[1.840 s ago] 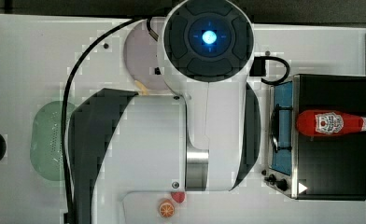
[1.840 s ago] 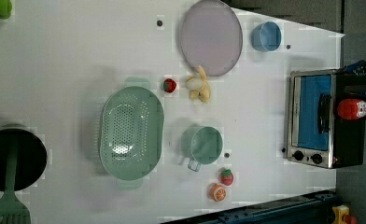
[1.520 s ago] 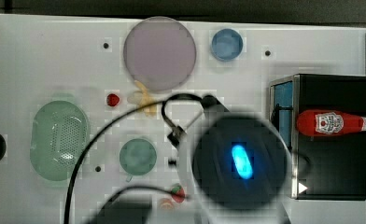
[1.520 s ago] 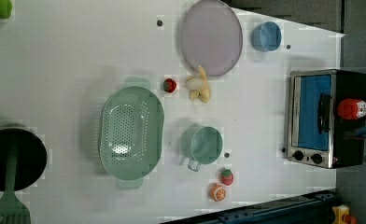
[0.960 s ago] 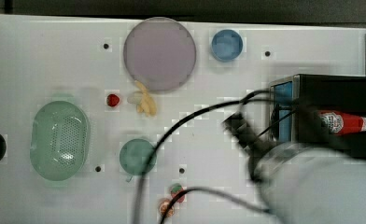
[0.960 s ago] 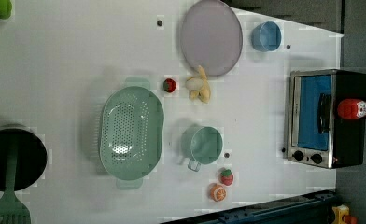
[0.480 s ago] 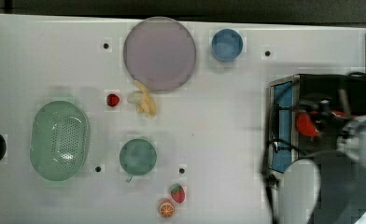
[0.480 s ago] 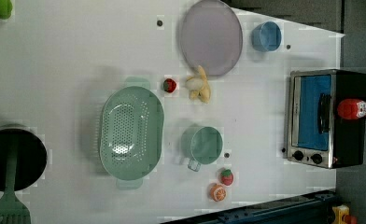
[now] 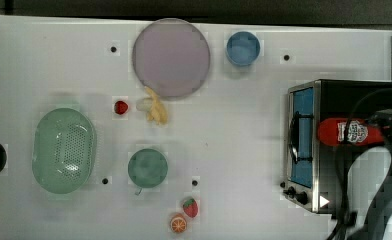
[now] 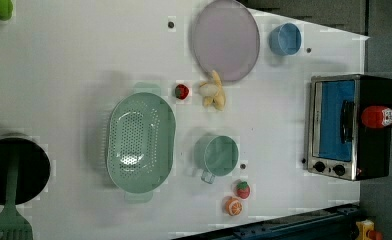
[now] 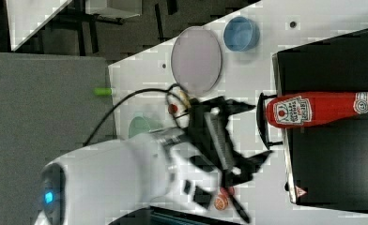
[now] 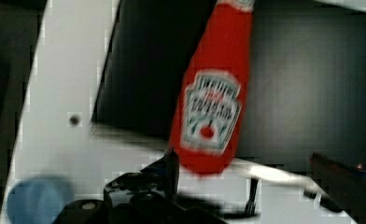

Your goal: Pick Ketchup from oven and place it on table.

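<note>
Ketchup (image 11: 318,108) lies on its side on the flat black roof of the oven (image 11: 332,178), not inside it, and that is where you must reach. In the right view the bottle's long axis runs level across the picture: its fat red base sits at the oven's front edge, just over the door handle, and its white cap points toward the back of the oven. The shield label faces up.

Your gripper (image 11: 245,136) hangs above the oven on the right view's left, jaws spread wide and empty, one finger above the bottle's line and one below it. So the bottle lies almost straight below the gap between your fingers, and the fingers already straddle its width. The wrist view agrees: the red base sits just ahead of the dark finger (image 12: 169,168) on one side, with the other finger off toward the far edge. I judge the coming move to be a descent onto the bottle from above, then a squeeze across the body.

Watch the oven's dark handle, which stands just under the bottle's base; a low approach would likely catch it.

On the table (image 9: 234,125) the other things stand well apart from the oven: the lilac plate (image 9: 170,57), the blue cup (image 9: 243,48), the green cup (image 9: 147,168), the colander (image 9: 64,150), the banana (image 9: 155,110) and the strawberries (image 9: 189,207). The white stretch between the green cup and the oven looks free for setting down.
</note>
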You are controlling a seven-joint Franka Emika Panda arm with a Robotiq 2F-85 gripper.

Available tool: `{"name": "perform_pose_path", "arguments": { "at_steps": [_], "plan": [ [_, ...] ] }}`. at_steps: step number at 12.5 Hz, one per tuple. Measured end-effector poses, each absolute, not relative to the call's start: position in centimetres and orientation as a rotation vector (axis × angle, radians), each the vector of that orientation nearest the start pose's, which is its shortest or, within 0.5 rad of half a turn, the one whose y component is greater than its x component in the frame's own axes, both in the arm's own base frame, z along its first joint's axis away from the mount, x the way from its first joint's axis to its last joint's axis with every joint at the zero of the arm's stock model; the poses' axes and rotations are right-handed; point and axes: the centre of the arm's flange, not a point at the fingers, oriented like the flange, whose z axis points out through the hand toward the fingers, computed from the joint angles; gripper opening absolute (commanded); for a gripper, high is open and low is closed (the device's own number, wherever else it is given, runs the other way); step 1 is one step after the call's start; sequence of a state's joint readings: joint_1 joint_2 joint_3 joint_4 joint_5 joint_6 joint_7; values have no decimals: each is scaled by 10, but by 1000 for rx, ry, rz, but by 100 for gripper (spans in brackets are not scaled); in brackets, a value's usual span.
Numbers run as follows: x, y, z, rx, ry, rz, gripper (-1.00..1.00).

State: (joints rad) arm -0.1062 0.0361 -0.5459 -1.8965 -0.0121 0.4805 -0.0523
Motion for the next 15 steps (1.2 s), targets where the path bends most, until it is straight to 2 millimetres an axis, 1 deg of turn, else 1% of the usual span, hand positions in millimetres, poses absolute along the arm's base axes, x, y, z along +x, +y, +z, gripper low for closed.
{"name": "perform_pose_path", "arguments": {
  "at_steps": [1, 2, 3, 6, 8, 10, 12, 13, 15],
  "plan": [
    [467, -360, 483, -2449, 2035, -215, 100],
    [471, -364, 469, -2427, 2053, -209, 100],
    [477, -371, 457, -2356, 2077, -221, 100],
    [482, -385, 406, -2263, 2154, -126, 100],
    [486, -394, 380, -2255, 2190, -95, 100],
    [488, -388, 366, -2230, 2191, -38, 100],
    [495, -383, 356, -2255, 2184, -37, 100],
    [498, -382, 352, -2264, 2181, -42, 92],
    [499, -383, 348, -2265, 2186, -52, 43]
  ]
}}
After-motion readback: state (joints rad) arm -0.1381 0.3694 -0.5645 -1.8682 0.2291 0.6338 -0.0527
